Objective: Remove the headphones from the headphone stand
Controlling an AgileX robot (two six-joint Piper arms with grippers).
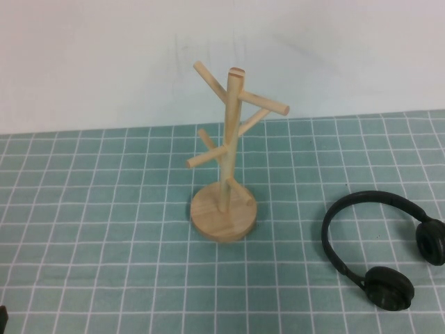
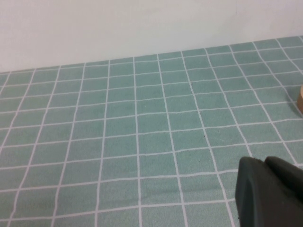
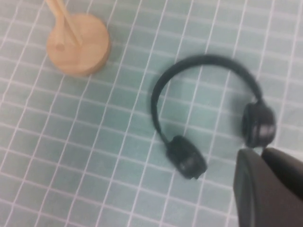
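Headphones (image 1: 379,250) lie flat on mat, right of stand (image 1: 224,156), pegs bare: removal looks done. Right gripper (image 3: 265,153) above them, fingers together, empty. Left gripper (image 2: 265,163) parked low; shut, empty.

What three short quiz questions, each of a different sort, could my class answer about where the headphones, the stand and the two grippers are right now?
1. True or false: the headphones hang on a peg of the headphone stand.
2. Which side of the stand are the headphones on? A) robot's left B) robot's right C) behind it
3. Fill in: the right gripper is ____ and holds nothing.

Key
1. False: they lie flat on the checked cloth, apart from the stand.
2. B
3. shut; it hovers above the headphones. The left gripper is low over bare cloth on the stand's left, also shut.
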